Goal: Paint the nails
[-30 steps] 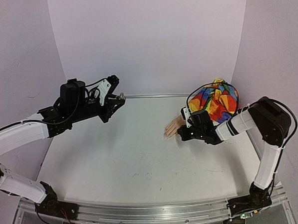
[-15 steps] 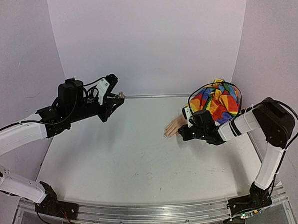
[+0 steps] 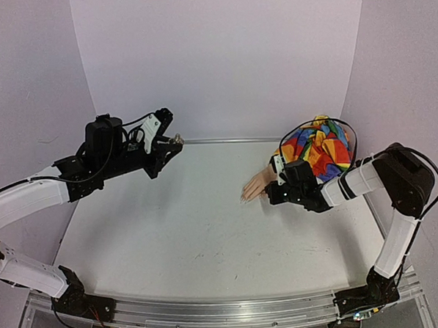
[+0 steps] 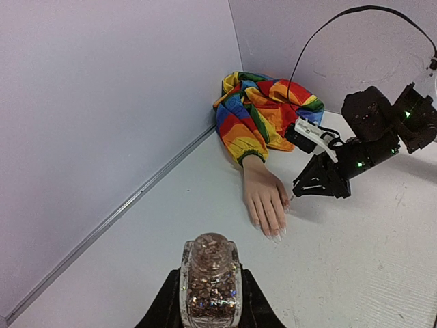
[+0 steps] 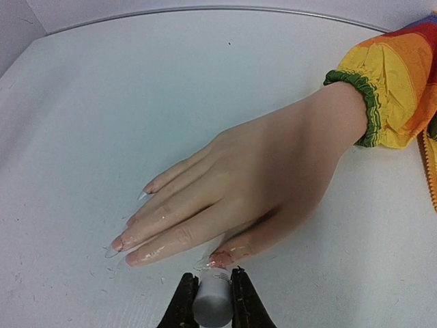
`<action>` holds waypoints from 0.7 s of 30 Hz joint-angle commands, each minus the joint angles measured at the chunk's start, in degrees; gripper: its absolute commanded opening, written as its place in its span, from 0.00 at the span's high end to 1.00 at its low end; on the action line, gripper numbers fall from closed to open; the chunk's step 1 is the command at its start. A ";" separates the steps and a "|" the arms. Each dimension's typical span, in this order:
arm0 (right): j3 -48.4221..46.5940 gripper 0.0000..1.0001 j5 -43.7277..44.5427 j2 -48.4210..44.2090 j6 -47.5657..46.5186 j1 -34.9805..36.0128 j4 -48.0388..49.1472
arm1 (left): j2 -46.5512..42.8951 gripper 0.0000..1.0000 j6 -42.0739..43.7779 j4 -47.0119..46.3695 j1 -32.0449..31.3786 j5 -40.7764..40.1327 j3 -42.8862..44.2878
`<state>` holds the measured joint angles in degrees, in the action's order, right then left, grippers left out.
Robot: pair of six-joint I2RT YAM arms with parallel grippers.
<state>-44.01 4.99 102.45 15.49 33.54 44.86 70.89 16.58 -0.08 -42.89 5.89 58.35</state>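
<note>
The mannequin hand point(image 5: 232, 198) lies palm down on the tabletop point(image 3: 193, 231) near its far right corner. Its rainbow sleeve point(image 3: 321, 145) is bunched into that corner, and the nails point(image 5: 111, 251) point toward the left edge. The right tool point(image 5: 213, 301) is clamped on a grey-white cap point(image 5: 213, 304) low at the hand's near side, just beside the thumb tip. The left tool point(image 4: 210, 290) hangs over the far left corner, clamped on a glitter-filled bottle point(image 4: 210, 273).

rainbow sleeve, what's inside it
Only the mannequin hand shows, its wrist entering the sleeve at the green cuff. Anything deeper is covered by the fabric.
</note>
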 commanded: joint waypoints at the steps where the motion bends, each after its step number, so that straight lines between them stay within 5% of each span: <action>1: -2.22 1.00 -0.01 1.41 -0.02 0.32 1.00 | -2.42 1.00 0.43 -3.08 0.36 -0.18 0.36; 21: -3.96 1.00 -3.39 3.95 -0.54 0.30 1.63 | -1.99 1.00 0.40 -3.07 0.36 -0.18 0.50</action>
<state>-45.80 2.94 105.69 15.25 33.54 45.10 70.87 16.58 -0.08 -42.89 5.89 58.35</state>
